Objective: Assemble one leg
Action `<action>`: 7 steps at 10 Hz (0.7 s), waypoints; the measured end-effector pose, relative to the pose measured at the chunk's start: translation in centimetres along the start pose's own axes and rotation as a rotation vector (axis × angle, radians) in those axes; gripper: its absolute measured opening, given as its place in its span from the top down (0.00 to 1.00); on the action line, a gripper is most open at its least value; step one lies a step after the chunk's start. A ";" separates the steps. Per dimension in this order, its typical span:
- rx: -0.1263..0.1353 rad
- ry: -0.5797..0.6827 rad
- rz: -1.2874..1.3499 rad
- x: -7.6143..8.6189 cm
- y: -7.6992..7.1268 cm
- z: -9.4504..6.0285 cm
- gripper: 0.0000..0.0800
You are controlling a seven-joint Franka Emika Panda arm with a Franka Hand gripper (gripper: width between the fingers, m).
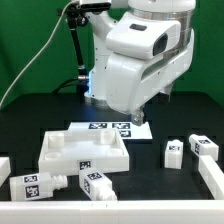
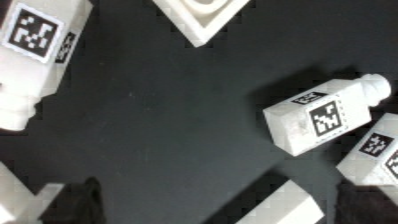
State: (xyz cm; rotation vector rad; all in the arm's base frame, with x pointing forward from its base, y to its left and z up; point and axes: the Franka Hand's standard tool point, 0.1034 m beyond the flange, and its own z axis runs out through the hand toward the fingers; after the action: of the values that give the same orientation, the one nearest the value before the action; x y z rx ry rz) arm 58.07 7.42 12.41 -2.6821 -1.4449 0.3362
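Wrist view: jaws released, empty; nearest leg (image 2: 324, 108) lies flat on the bench (image 2: 160, 110), off to one side of the jaws, outside their gap, long axis skewed to the closing line.

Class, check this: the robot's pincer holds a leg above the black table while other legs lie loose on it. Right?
Wrong in one respect: the pincer holds nothing. The wrist view shows its fingers apart above the bare black table. The legs do lie loose on it.
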 end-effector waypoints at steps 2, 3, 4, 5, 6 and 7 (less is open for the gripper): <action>0.000 0.000 0.000 0.0 0.0 0.0 0.19; 0.000 0.000 0.000 0.0 0.0 0.0 0.19; 0.001 0.000 0.001 0.0 0.0 0.0 0.19; 0.001 0.000 0.001 0.0 0.1 0.1 0.19; 0.001 0.000 0.001 0.0 0.1 0.1 0.19; 0.002 0.000 0.002 0.0 0.1 0.1 0.19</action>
State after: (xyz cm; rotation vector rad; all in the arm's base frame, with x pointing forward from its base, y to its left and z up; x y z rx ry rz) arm 58.10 7.38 12.31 -2.6821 -1.4420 0.3373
